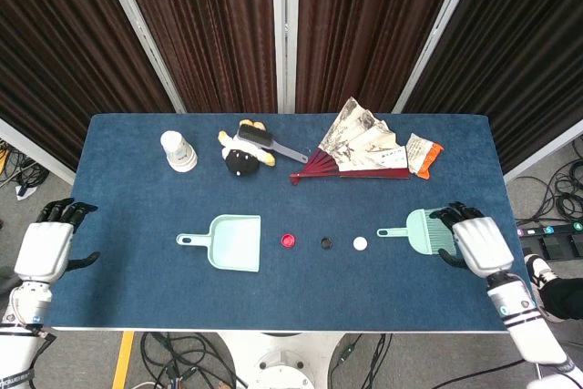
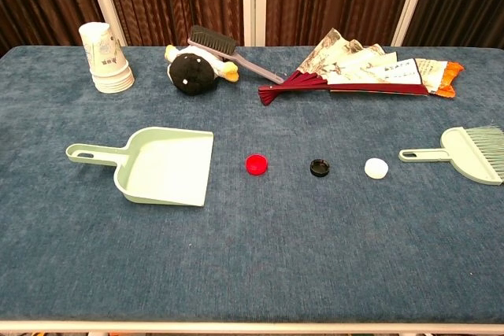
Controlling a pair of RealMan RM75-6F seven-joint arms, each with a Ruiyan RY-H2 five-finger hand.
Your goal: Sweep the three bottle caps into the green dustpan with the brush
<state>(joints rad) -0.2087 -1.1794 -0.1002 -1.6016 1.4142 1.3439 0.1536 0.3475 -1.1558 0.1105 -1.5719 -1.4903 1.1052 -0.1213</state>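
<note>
The green dustpan [image 1: 234, 242] [image 2: 161, 164] lies left of centre with its mouth facing right. To its right runs a row of three caps: red cap [image 1: 289, 241] [image 2: 256, 164], black cap [image 1: 326, 243] [image 2: 319, 168], white cap [image 1: 360, 244] [image 2: 376, 168]. The green brush [image 1: 419, 230] [image 2: 465, 153] lies further right, handle pointing at the caps. My right hand [image 1: 478, 243] is over the brush's bristle end, fingers apart and holding nothing. My left hand [image 1: 46, 248] hangs at the table's left edge, empty. Neither hand shows in the chest view.
Along the back of the blue table [image 1: 127, 198] stand a stack of paper cups [image 1: 178, 150] [image 2: 105, 58], a plush penguin [image 1: 241, 159] with a dark brush [image 1: 269, 141] on it, a folding fan [image 1: 360, 148] [image 2: 346, 72] and an orange packet [image 1: 424, 154].
</note>
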